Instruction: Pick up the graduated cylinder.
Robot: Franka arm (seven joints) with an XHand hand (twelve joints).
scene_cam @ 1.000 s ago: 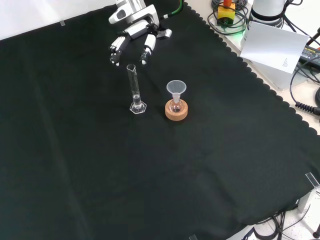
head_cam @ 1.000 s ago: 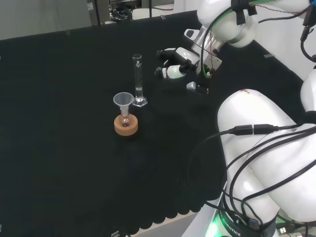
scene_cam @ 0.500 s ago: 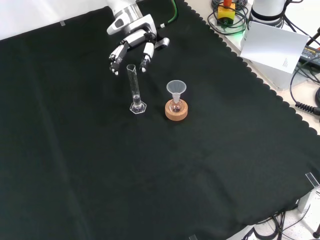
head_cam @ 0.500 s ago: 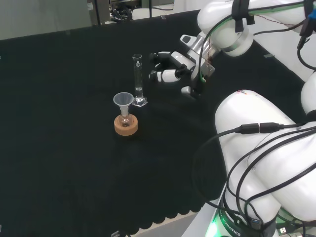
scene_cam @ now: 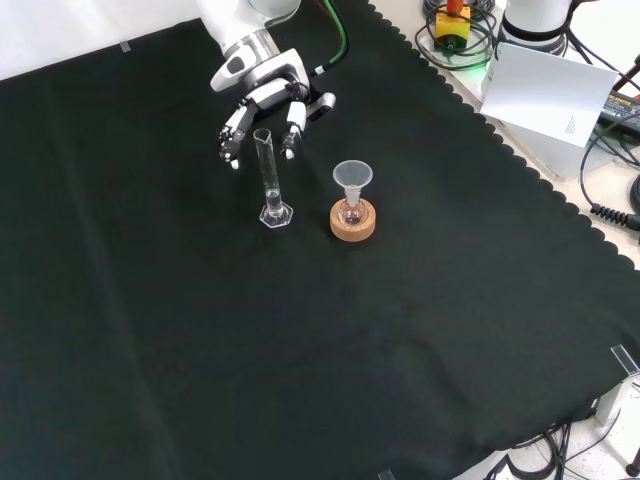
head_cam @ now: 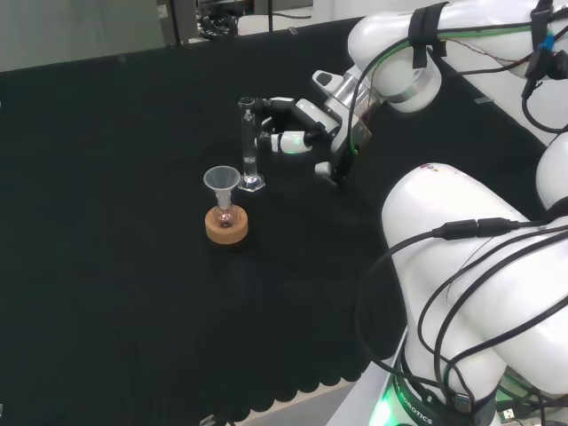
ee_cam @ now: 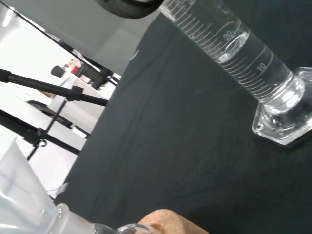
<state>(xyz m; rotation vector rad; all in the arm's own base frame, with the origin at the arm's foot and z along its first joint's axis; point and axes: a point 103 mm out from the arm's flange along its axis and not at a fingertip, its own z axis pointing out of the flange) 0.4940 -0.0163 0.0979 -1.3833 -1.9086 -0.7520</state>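
Glass on black cloth is what we have to work with: the graduated cylinder point(scene_cam: 268, 176) stands upright on its own foot near the middle of the bench point(scene_cam: 300, 350), not yet lifted. We judge the task to be at the approach stage; the reach is nearly done, while the grasp and the lift are both left.

Going left to right in the front view, we first meet the hand point(scene_cam: 262, 97), at about eleven o'clock from the cylinder's foot, with its fingers point(scene_cam: 292, 122) spread to either side of the cylinder's top. They look relaxed and uncurled, so we read the hand as released, holding nothing. Whether a fingertip already touches the glass we cannot tell. Next comes the cylinder itself, then, at about three o'clock from it, a funnel point(scene_cam: 352, 178) sitting in a small flask on a cork ring point(scene_cam: 353, 222), just beside the cylinder but apart from it.

In the head view the hand point(head_cam: 302, 124) reaches in sideways from three o'clock, level with the cylinder's upper half.
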